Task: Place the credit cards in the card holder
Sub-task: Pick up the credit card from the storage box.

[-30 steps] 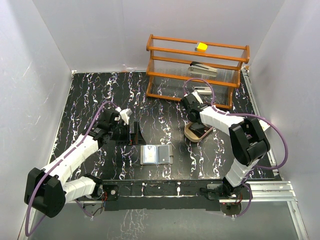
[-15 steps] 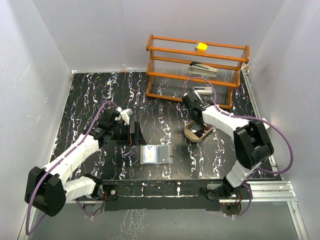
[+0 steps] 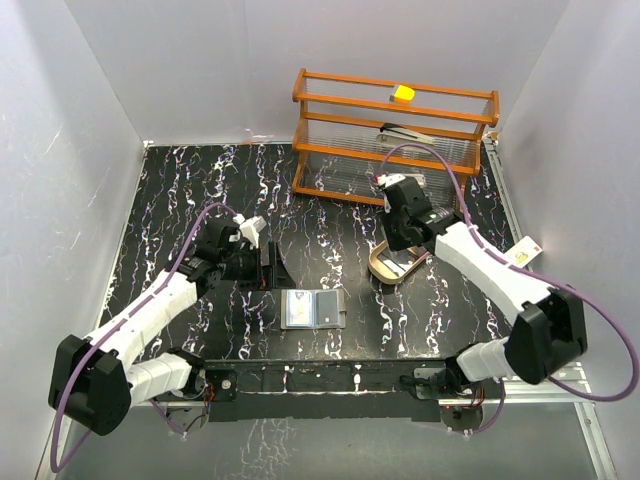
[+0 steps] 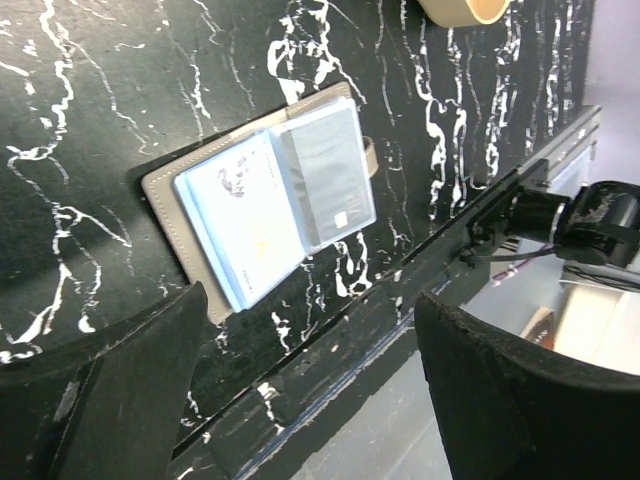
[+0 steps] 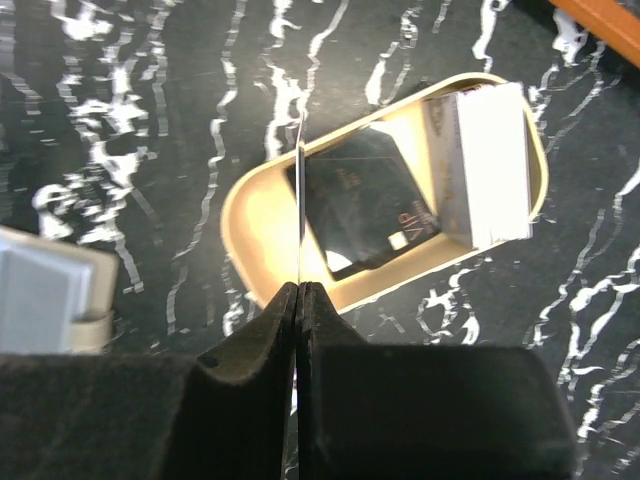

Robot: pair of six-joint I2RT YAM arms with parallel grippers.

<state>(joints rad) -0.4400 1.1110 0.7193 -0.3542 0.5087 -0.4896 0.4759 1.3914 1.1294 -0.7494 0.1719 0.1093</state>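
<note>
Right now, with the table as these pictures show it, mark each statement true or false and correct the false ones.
The wallet lies open on the table. True.
The right gripper is empty. False: it pinches a thin card, edge-on, over the tray.
A dark card lies in the tray. True.
The left gripper is clamped on the wallet. False: its jaws stand open, above the wallet.
The yellow block sits in the tray. False: it sits on top of the wooden rack.
</note>
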